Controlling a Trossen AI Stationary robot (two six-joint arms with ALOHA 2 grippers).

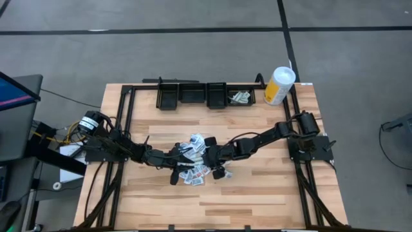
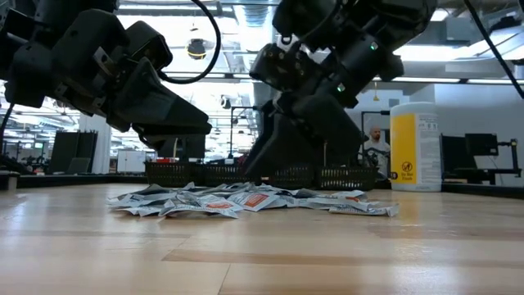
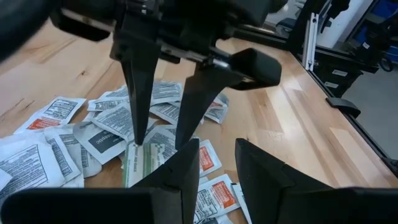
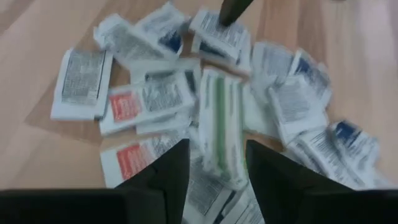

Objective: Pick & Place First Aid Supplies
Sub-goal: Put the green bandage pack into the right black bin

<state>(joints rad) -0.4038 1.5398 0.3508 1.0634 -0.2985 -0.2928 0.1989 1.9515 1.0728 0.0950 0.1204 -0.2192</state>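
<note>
Right pincer: mine, the right gripper (image 4: 216, 163), set low over the middle of the light wooden table (image 1: 257, 193), fingers parted with a clear gap between them, nothing clamped.
Packet under me: a long white packet with green stripes (image 4: 219, 127) lies flat directly beneath the gap between my fingers, pointing away from me; whether my tips touch it I cannot tell.
Supply heap: the first aid supplies (image 1: 196, 158), small flat white packets with grey-blue or red print, are spread loose on the wood all round my fingertips — overlapping, none lifted.
Left pincer: the left gripper (image 3: 214, 165) faces mine from across the heap, just beside it, its two dark fingers parted and empty.
Bins: a row of four black plastic trays (image 1: 206, 95) stands at the table's far edge, well beyond my pincer; the tray nearest my arm's side holds a few packets (image 1: 239, 97).
Canister: a tall white-and-yellow plastic canister (image 1: 279, 85) stands upright beside that tray, near my arm's base — apart from the heap.
</note>
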